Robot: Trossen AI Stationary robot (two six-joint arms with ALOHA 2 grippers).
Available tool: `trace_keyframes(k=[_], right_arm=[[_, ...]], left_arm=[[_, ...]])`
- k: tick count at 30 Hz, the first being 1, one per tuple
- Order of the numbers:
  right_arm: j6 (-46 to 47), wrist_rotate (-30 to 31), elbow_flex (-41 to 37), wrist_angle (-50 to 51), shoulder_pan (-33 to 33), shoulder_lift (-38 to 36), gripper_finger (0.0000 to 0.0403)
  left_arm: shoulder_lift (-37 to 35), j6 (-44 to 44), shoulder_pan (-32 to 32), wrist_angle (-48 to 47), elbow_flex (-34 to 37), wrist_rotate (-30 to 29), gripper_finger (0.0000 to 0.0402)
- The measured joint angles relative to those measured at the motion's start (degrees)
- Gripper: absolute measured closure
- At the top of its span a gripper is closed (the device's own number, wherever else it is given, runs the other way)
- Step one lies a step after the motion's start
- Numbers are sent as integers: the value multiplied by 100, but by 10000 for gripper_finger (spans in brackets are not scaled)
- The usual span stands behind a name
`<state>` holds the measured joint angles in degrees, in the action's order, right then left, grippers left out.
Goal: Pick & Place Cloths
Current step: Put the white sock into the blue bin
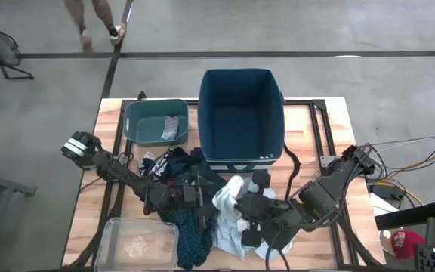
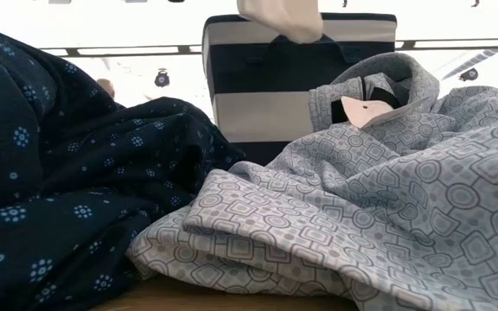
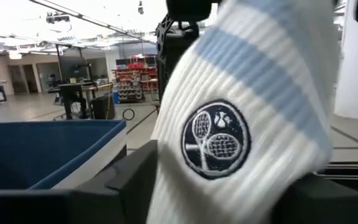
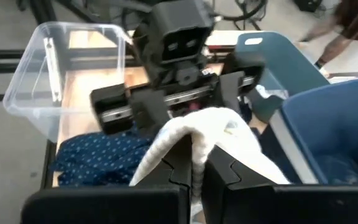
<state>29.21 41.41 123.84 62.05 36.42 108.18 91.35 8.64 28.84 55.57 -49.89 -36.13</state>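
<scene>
Navy patterned cloth [image 2: 50, 173] fills the low view's nearest ground at 9 o'clock, bunched high. Just beside it, toward 3 o'clock and touching it, lies the pale blue-grey shirt [image 2: 387, 216] in loose folds, printed with squares and circles; a paper tag [image 2: 366, 111] sits at its collar.

Seen from above, both garments are part of one heap at about 6 o'clock on the table [image 1: 316, 121], with a black cloth with white marks [image 1: 161, 162] at the heap's 10 o'clock edge. A clear bin [image 1: 112, 227] stands at 7 o'clock, touching the navy cloth; what lies pale in it I cannot tell.

Above the heap, the two arms meet over a white sock [image 3: 260, 93] with pale blue stripes and a round tennis badge. The right gripper [image 4: 191, 171], reaching in from 3 o'clock, has its fingers pressed together on the sock, which drapes over them and hangs clear of the heap. The left gripper [image 4: 169, 99], reaching in from 9 o'clock, faces it with its fingers spread wide, one on each side of the sock.

Farther back, the navy bin [image 1: 203, 113] stands at 12 o'clock, and the teal bin [image 1: 131, 121] at 11 o'clock holds a small grey-and-white cloth [image 1: 174, 127]. Beyond the table, at 11 o'clock on the floor, a person's legs [image 1: 97, 19] show.
</scene>
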Motion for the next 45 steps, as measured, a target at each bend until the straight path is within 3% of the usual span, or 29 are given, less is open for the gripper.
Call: trace_keyframes(k=[9,16,23,26,38,45], right_arm=[[34,-14,-414,12,7,0,391],[493,-9,-592,582,84,0,340],[1829,6,-678,1871,418,-2,274],[2390,9,-855,2205,630,-2,253],[3806,45,-2184,2150,1090,0,222],[4285,42,-2793,2096,1095,0,236]], left_arm=[[0,-3,2,-168,7,67,383],[-39,31,19,-160,7,53,377],[-326,294,133,-184,11,-131,387],[-670,490,203,-418,11,-809,380],[-2464,1452,181,-2465,30,-4727,382],[-3167,1207,-553,-3172,203,-4993,384]])
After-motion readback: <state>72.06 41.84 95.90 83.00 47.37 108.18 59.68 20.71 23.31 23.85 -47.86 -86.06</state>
